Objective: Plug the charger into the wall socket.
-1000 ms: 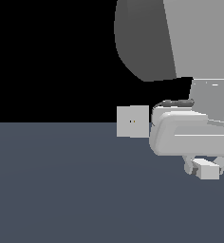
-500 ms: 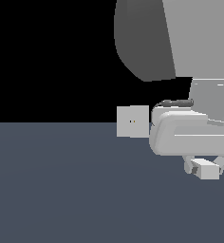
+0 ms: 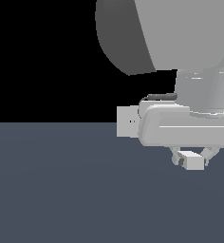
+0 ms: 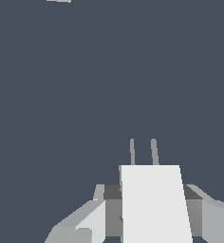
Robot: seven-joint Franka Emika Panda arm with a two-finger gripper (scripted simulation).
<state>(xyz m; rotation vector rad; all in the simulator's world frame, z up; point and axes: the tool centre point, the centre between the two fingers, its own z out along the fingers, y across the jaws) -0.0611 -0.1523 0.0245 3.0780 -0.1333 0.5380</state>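
The charger (image 3: 194, 162) is a small light-grey block held between my gripper's (image 3: 191, 158) fingers, just above the dark floor. My gripper is shut on it. In the wrist view the charger (image 4: 154, 204) fills the space between the fingers (image 4: 80, 228), and its two thin prongs (image 4: 154, 152) stick out ahead of it. The wall socket (image 3: 126, 122) is a flat upright light-grey plate with a tiny yellowish mark. It stands to the exterior view's left of my hand, which partly hides it. A sliver of the wall socket (image 4: 59, 1) shows at the edge of the wrist view.
The dark grey-blue floor (image 3: 61, 190) spreads under everything. My arm's large grey links (image 3: 180, 38) fill the exterior view's upper right. Nothing else shows.
My gripper has moved with the charger toward the exterior view's left and slightly up, closer to the wall socket. The hand now covers more of the plate.
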